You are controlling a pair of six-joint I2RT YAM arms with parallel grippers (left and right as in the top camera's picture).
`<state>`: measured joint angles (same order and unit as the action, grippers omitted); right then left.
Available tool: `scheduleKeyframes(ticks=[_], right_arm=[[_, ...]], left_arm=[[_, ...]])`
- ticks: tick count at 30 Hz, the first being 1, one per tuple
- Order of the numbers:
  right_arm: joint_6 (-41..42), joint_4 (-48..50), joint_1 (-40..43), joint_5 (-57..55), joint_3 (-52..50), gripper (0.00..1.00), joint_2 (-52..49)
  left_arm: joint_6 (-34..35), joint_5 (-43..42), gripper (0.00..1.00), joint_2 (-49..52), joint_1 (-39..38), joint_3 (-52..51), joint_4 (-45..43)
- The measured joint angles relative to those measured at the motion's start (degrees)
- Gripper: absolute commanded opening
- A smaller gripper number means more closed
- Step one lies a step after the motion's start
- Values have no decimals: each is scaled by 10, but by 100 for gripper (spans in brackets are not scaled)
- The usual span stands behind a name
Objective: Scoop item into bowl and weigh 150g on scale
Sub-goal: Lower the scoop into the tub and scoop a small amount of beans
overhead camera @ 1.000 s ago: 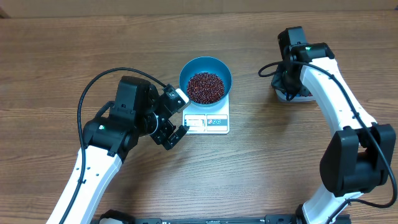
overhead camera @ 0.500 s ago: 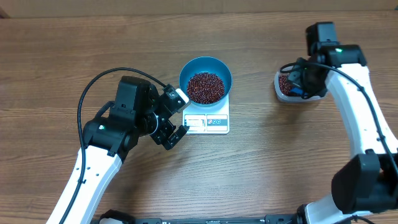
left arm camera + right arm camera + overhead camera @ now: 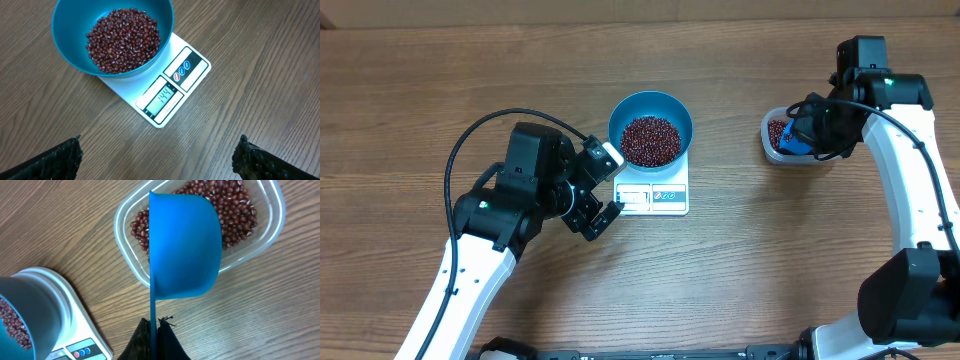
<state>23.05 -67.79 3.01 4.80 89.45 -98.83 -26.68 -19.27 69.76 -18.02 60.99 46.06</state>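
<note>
Wood-grain table (image 3: pixel 720 270): your teal bowl (image 3: pixel 70 30) of small red-brown beans (image 3: pixel 125 40) sits on the white scale (image 3: pixel 192 75), display (image 3: pixel 162 95) reading 144; left gripper (image 3: pixel 608 188) spread wide nearby, right gripper (image 3: pixel 156 330) pinching the blue scoop (image 3: pixel 185 245) over the tub (image 3: pixel 270 225)

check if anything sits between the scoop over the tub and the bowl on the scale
Nothing visible. The right gripper is shut on the scoop above the tub, and only bare table lies between it and the bowl. The open left gripper sits beside the scale.
</note>
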Motion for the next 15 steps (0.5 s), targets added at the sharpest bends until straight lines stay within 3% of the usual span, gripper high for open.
scheduleKeyframes(ticks=[15], right_arm=[[-8,24,0,36,0,4,48]], left_arm=[[0,0,100,0,0,0,0]])
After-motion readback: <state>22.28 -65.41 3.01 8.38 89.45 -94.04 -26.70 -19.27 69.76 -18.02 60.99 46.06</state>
